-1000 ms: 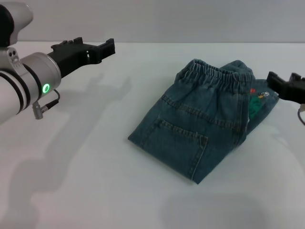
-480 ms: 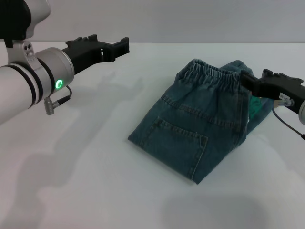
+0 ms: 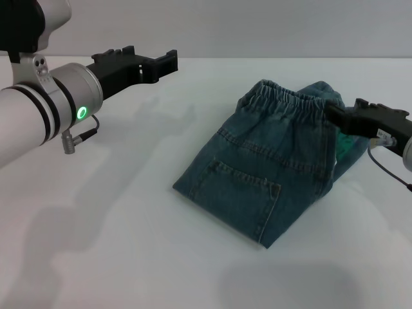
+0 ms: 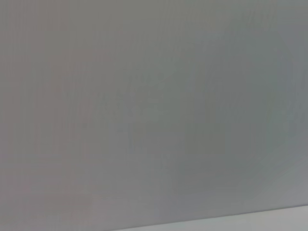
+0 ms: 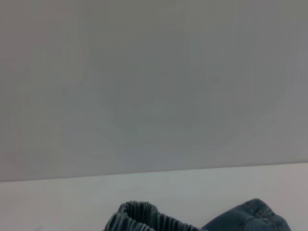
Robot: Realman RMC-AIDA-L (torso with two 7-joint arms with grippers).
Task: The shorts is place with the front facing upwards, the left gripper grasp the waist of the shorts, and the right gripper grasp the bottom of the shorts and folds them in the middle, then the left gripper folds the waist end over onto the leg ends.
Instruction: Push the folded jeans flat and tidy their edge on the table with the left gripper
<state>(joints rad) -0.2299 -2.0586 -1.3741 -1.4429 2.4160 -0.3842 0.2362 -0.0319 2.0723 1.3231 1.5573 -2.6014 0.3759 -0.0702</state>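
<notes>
Green print (image 3: 348, 143) behind right claw (image 3: 335, 114)

Bare lab setting: white table (image 3: 129, 244), blank wall (image 3: 257, 26).

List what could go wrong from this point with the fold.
The right gripper hangs right at the far edge of the folded shorts, by the waist; it could snag the top layer and undo the fold. The left gripper is far off over bare table, so it cannot steady the cloth.
</notes>
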